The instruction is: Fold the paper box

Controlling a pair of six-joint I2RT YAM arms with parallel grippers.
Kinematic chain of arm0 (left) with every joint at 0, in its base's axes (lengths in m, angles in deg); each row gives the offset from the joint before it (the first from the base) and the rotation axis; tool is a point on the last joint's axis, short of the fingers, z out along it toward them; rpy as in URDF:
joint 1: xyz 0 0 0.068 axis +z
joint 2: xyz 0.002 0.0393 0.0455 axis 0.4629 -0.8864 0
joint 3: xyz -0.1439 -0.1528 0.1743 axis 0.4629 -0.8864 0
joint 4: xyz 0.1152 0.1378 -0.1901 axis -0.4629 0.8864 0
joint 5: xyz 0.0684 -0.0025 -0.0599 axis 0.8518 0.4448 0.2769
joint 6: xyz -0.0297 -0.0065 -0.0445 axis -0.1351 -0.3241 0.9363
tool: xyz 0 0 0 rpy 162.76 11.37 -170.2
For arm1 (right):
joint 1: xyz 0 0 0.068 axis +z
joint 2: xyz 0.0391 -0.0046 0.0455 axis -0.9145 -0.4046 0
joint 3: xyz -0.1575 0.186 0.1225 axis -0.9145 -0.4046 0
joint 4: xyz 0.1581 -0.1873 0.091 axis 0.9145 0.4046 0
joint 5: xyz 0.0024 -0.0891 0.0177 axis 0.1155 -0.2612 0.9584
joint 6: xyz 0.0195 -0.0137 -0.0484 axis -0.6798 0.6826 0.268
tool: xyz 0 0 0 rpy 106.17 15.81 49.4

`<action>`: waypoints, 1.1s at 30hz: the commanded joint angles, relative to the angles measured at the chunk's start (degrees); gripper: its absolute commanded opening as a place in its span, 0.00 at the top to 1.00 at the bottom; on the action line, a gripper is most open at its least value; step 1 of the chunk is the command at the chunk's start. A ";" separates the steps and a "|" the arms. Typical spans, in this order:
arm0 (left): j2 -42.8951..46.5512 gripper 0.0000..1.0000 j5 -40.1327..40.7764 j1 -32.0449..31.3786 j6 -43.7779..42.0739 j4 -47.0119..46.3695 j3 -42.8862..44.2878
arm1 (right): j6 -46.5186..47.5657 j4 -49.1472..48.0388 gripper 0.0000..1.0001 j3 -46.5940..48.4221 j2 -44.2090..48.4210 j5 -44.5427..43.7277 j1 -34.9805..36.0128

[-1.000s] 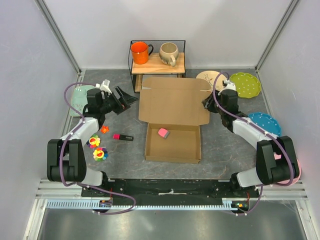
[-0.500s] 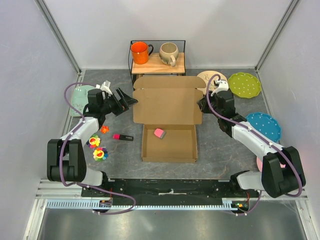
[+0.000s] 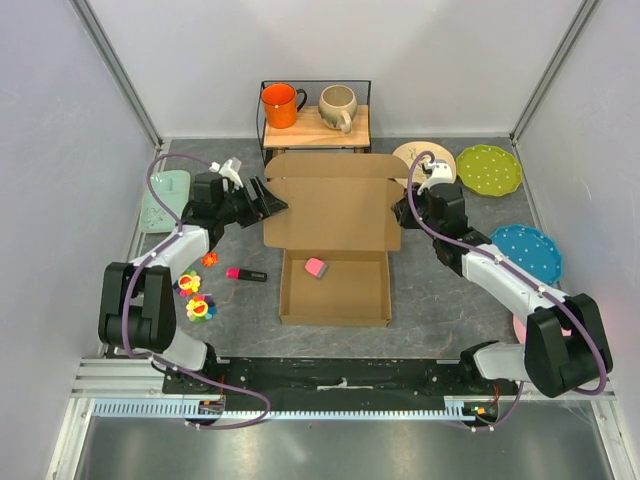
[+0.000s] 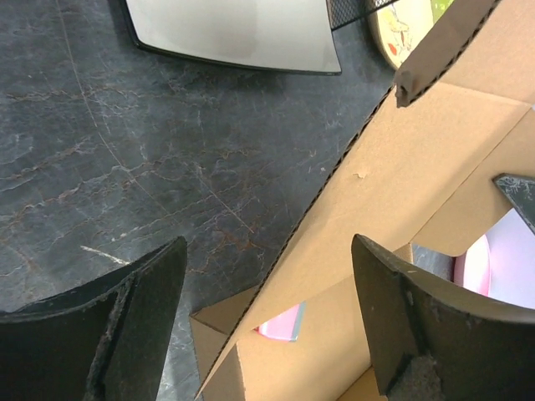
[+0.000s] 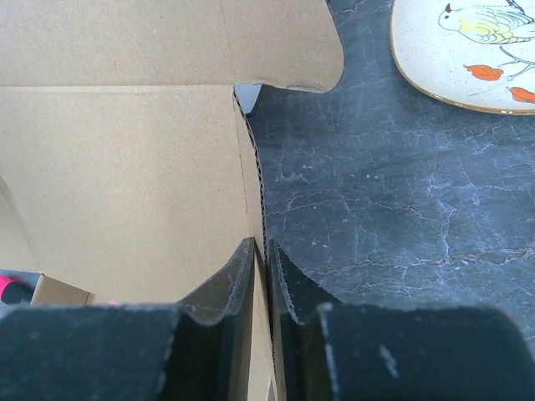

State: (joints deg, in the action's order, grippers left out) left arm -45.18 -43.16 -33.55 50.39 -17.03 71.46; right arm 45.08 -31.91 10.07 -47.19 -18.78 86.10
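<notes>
Shifted left since the earlier frame, the paper box (image 3: 335, 290) at mid-frame is being pinched at its lid's right edge by the right end effector (image 3: 399, 210) and straddled, ungripped, by the wide-open left end effector (image 3: 268, 198), the lid not yet closed.

in my right wrist view the box (image 5: 125, 167) runs off the top and left edges, and the bird plate (image 5: 468, 50) is cut by the right edge. from my left wrist, cardboard hides most of a pink thing (image 4: 282, 322). from above, my right arm (image 3: 500, 275) covers most of a pink shape (image 3: 519, 326); i can't tell what it is.
</notes>
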 commanded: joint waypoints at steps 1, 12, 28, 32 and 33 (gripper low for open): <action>-1.13 0.17 1.61 -0.79 -3.95 -0.48 2.96 | 1.60 0.03 0.81 2.12 1.79 -0.73 1.21; 2.47 0.52 3.54 -3.07 -9.12 3.64 3.40 | 4.50 3.46 0.82 5.10 2.14 -3.89 2.71; 15.57 0.85 21.28 -17.74 -11.77 -8.56 -8.98 | 9.87 6.45 0.83 2.91 5.66 -16.90 11.23; 19.34 0.86 27.96 -21.00 -12.47 -15.32 -14.43 | 10.39 7.77 0.82 1.94 6.53 -20.67 13.25; 20.48 0.86 30.15 -21.53 -12.56 -18.29 -15.40 | 10.48 7.77 0.82 1.85 6.71 -21.90 13.69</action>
State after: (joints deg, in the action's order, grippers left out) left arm -28.96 -20.82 -52.33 40.19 -22.21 59.35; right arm 54.70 -24.20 12.80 -42.10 -37.45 97.03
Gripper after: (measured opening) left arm 0.145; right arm 0.181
